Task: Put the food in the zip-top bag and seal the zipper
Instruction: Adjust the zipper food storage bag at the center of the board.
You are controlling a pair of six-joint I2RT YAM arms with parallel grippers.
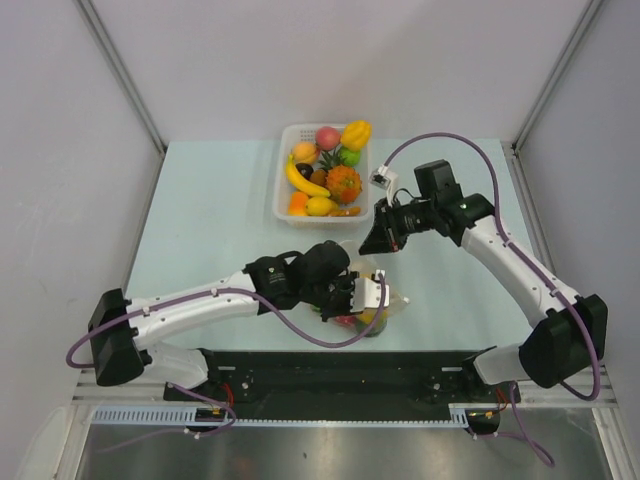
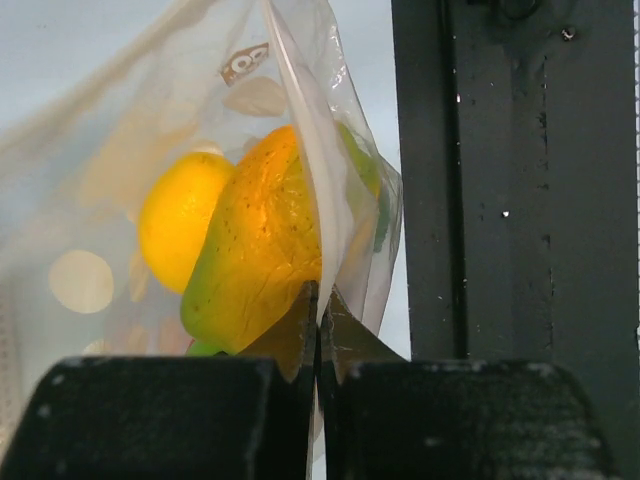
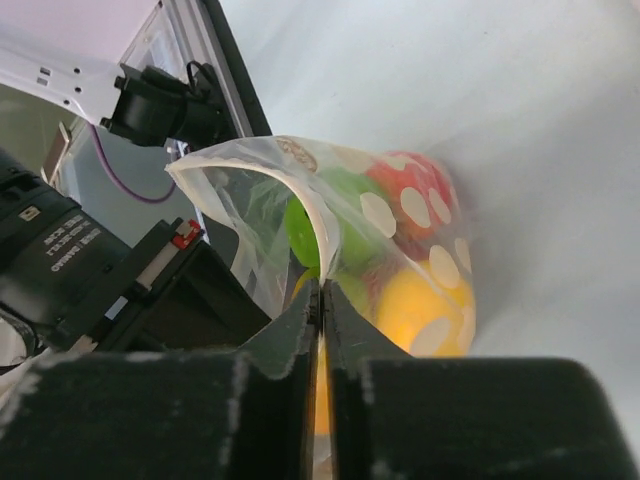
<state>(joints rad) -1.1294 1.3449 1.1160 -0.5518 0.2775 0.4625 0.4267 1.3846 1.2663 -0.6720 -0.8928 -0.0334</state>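
The zip-top bag (image 1: 386,303) stands near the table's front edge, see-through with pale dots. It holds food: a yellow fruit (image 2: 178,225), an orange-green mango (image 2: 255,255), a green piece (image 3: 307,235) and a red piece (image 3: 412,192). My left gripper (image 1: 374,294) is shut on the bag's mouth edge, pinching the pale zipper strip (image 2: 300,150) between its fingertips (image 2: 320,305). My right gripper (image 1: 381,242) is slightly open at the same strip (image 3: 300,200) from the far side, its tips (image 3: 322,295) close to the plastic. The mouth sags open between the two grippers.
A white slotted basket (image 1: 279,187) at the back centre holds several toy fruits, among them a banana (image 1: 304,181) and an orange pineapple (image 1: 343,183). The black mounting rail (image 2: 520,200) runs along the near edge, right beside the bag.
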